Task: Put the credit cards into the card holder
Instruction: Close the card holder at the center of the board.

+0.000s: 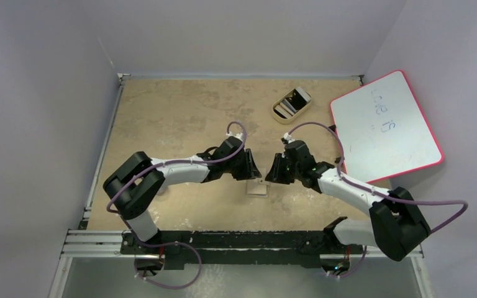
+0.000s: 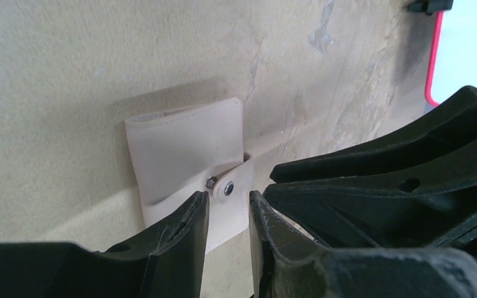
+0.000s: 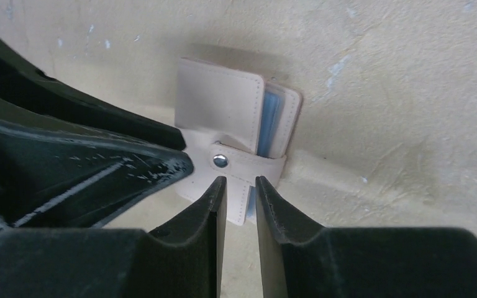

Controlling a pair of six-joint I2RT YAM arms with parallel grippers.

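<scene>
card holder (image 3: 220, 102) folded, not yet snapped shut, credit cards (image 3: 269, 121) apparently inside.

Table (image 1: 174, 112): tan board top, worn, pale scuffs, stains, faint cracks. Metal rail (image 1: 101, 167) along table's left edge. Slotted aluminium bar (image 1: 93, 242) at near left corner. Walls (image 1: 242, 31): plain, pale lilac-grey, closing in left, far and right sides. Whiteboard (image 1: 385, 127): red rim, handwriting on it, lying askew at table's right edge. Light soft, even; faint shadows on board.
</scene>
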